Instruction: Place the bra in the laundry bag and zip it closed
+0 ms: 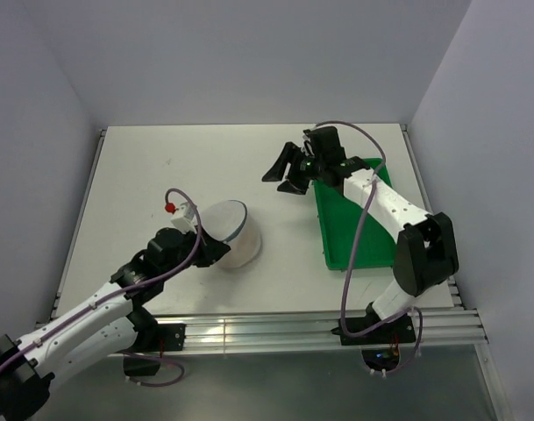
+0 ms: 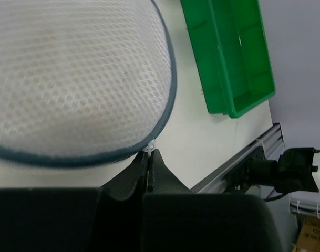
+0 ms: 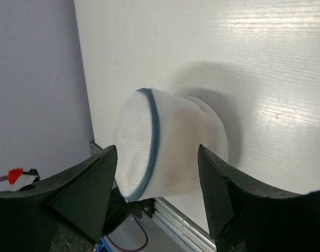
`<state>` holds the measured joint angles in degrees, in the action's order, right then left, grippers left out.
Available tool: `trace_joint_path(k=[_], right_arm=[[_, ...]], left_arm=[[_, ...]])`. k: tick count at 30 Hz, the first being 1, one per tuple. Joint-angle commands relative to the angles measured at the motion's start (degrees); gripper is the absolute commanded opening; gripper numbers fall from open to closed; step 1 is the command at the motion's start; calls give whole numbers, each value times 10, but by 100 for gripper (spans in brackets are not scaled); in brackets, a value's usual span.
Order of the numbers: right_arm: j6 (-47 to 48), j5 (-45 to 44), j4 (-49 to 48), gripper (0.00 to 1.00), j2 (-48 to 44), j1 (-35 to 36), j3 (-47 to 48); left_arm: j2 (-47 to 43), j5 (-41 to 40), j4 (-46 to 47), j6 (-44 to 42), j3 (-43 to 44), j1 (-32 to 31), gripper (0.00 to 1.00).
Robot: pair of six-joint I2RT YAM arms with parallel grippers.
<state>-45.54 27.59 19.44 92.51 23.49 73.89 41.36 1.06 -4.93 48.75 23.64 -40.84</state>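
The laundry bag (image 1: 234, 232), a round white mesh pouch with a dark zipper rim (image 2: 167, 100), stands on its base on the table left of centre. A faint peach tint of the bra (image 3: 194, 128) shows through the mesh. My left gripper (image 1: 212, 250) is at the bag's near side. In the left wrist view that left gripper (image 2: 151, 156) is shut on the small white zipper pull (image 2: 151, 147) at the rim. My right gripper (image 1: 285, 176) hangs open above the table at the back, well apart from the bag (image 3: 170, 142), with nothing between its fingers (image 3: 91, 184).
A green rectangular tray (image 1: 337, 224) lies to the right of the bag, under the right arm, and shows again as the tray (image 2: 228, 52) in the left wrist view. White walls close in the table on three sides. An aluminium rail (image 1: 319, 329) runs along the near edge.
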Motion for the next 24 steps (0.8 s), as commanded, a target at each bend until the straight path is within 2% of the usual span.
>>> trace_joint_path(k=[1,3,7,11,19,24], right_arm=[[4,-62,42,70,-46,16,9],[-11,-68,41,70,-86,32,-24],[-83,-79,-24,70,-180,67,-140],[-126,-104,-63,70,-235,117,-234],[-202,-135,-145,70,-236,200,-310],[-235,-148,-187,69,-231,210,-332]], left_arm=[[23,18,80,-2,-3,-34,0],[44,8,107,3,0,-56,0],[86,-8,140,2,18,-105,0],[128,-8,161,1,31,-120,0],[165,-7,177,-6,62,-131,0],[184,-4,165,-20,89,-131,0]])
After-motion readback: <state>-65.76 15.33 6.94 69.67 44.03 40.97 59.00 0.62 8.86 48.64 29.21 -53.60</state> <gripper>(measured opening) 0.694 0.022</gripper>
